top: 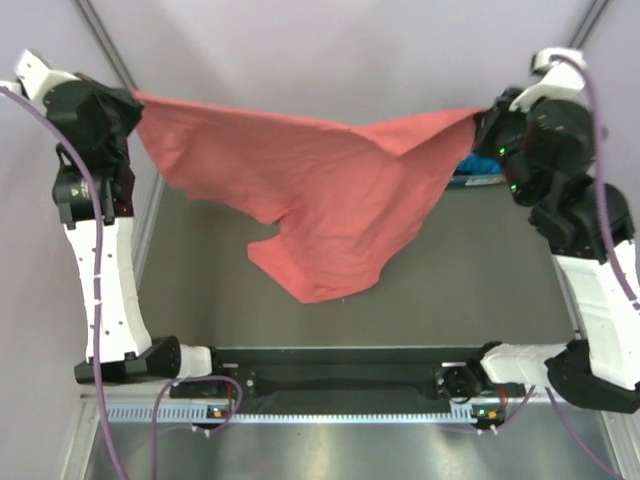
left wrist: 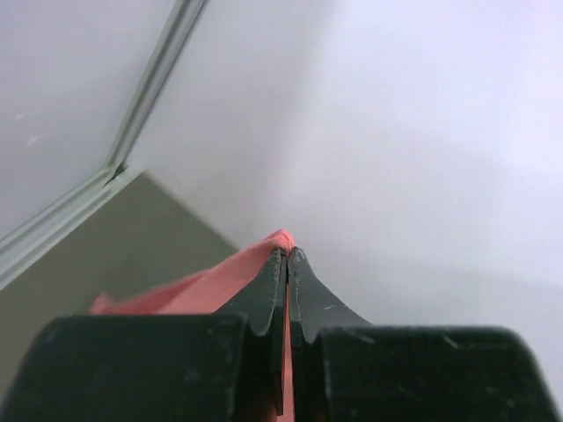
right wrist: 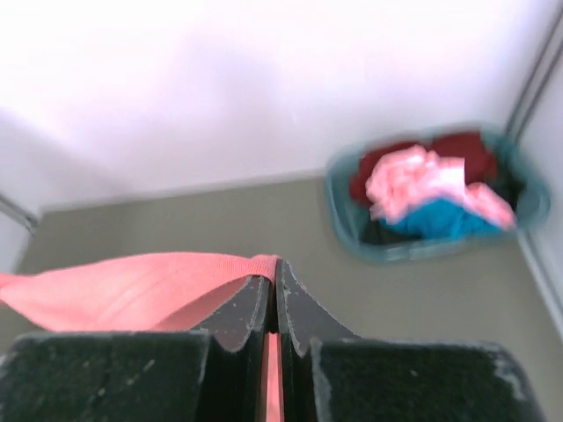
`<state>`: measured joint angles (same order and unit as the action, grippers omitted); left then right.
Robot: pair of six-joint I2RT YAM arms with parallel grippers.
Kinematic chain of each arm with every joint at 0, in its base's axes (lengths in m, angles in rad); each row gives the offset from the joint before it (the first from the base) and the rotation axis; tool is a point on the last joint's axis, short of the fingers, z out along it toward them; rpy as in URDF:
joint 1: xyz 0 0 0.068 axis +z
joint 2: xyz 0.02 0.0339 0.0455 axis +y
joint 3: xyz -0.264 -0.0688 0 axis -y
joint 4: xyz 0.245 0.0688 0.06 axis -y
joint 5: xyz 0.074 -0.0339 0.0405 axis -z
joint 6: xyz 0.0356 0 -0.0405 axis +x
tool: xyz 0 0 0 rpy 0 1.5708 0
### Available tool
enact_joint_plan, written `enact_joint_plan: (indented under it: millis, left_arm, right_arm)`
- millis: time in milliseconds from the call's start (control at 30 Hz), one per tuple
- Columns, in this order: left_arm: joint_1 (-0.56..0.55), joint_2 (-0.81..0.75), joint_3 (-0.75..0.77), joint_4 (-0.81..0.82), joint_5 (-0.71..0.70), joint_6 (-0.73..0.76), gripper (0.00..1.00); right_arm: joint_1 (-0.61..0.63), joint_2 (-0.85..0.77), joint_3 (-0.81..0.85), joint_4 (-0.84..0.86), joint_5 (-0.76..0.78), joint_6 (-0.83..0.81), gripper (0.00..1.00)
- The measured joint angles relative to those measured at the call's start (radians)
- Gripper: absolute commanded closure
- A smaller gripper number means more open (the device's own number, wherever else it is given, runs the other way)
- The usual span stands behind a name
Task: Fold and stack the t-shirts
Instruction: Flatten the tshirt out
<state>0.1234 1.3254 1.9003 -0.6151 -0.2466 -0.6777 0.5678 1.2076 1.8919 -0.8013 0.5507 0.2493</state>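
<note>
At the far left, the left pincer [left wrist: 287, 255] is pressed together on one top corner of the salmon-red t-shirt [top: 320, 190], with a sliver of red cloth showing between its tips. From there the shirt stretches across the middle of the scene, held up in the air above the grey surface [top: 470, 270]. Its top edge is pulled fairly taut and its body sags in loose, uneven folds. Whether the lowest edge brushes the surface cannot be told. On the right, the right pincer [right wrist: 274, 264] is likewise closed tight, pinching the opposite corner.

Further right, in the far corner, the teal basket [right wrist: 405, 253] holds a crumpled heap: a pink t-shirt [right wrist: 413, 180], a maroon t-shirt [right wrist: 457, 145] and a blue t-shirt [right wrist: 435, 218].

The task looks barely begun. One shirt is lifted and spread but not laid flat, no fold is made, no stack shows anywhere, and the basket's shirts all remain to be done.
</note>
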Motion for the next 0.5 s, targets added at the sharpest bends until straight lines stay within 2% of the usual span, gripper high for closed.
enact_joint_plan:
  millis: [100, 200, 367, 500]
  left_arm:
    - [0.0, 0.082, 0.201, -0.027, 0.038, -0.003, 1.0]
    - [0.0, 0.171, 0.355, -0.018, 0.097, -0.024, 1.0]
    - [0.0, 0.233, 0.383, -0.006, 0.208, -0.1, 1.0]
    - [0.0, 0.254, 0.392, -0.014, 0.261, -0.136, 1.0]
  right_arm:
    - [-0.003, 0.071, 0.214, 0.022, -0.023, -0.06, 1.0]
    - [-0.003, 0.089, 0.298, 0.099, -0.035, -0.127, 1.0]
    - [-0.004, 0.083, 0.261, 0.28, -0.038, -0.252, 1.0]
    - [-0.006, 0.102, 0.249, 0.355, -0.058, -0.327, 1.0]
